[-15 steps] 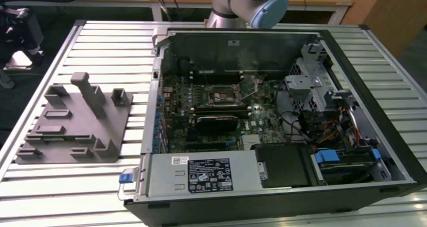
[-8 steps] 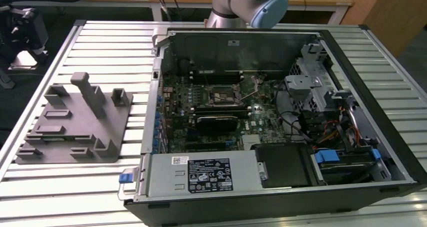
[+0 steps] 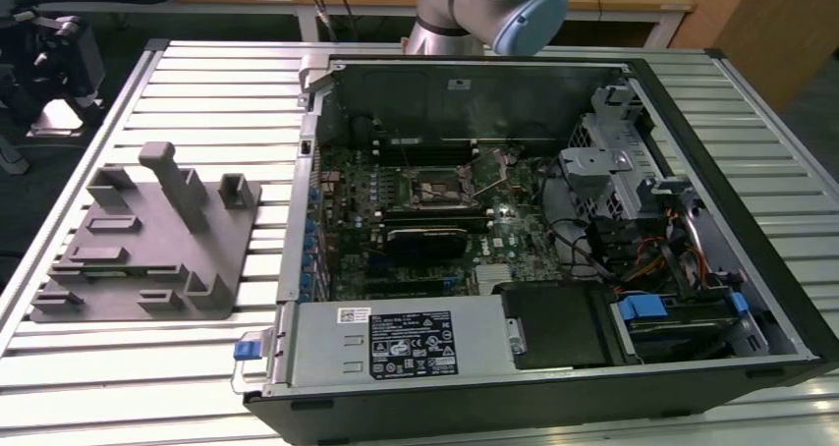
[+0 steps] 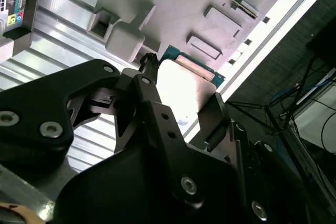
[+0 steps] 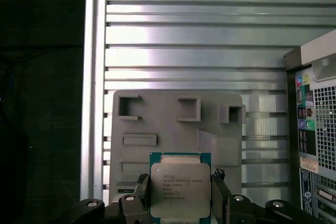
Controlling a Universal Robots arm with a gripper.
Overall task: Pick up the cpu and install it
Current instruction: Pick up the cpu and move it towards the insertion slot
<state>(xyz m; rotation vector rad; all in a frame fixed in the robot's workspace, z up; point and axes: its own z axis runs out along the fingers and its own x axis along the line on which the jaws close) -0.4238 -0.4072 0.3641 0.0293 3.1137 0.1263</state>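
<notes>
The cpu [image 5: 180, 190] sits between the two fingers of the gripper [image 5: 180, 178], which is clamped on it. One finger [image 5: 142, 186] bears on one side edge and the opposite finger bears on the facing edge. The silvery metal lid faces the first wrist camera, with the green substrate showing as a thin border around it. In the second wrist view the cpu [image 4: 181, 95] appears as a bright plate seen at an angle, held at the same two edges by the gripper [image 4: 178, 98]. The chip is close to square, so no long axis governs the grip. What matters is that the plate lies flat and square to the fingers, with no visible tilt. Beyond the chip lies the grey tray [image 5: 173, 124] with its raised pockets. The cpu looks large against it, so it is judged to be held clear of the tray and not resting on it. The tray rests on the slatted table [image 5: 184, 24], and the open computer case [image 5: 315, 129] stands just beside it. In the exterior view the grey tray [image 3: 144, 259] lies to the exterior view's left of the computer case [image 3: 551, 299]. The bare socket [image 3: 430, 188] sits on the board inside the case, well apart from the tray. The held chip is therefore judged to lie over the tray side, with the socket away toward the exterior view's right.
</notes>
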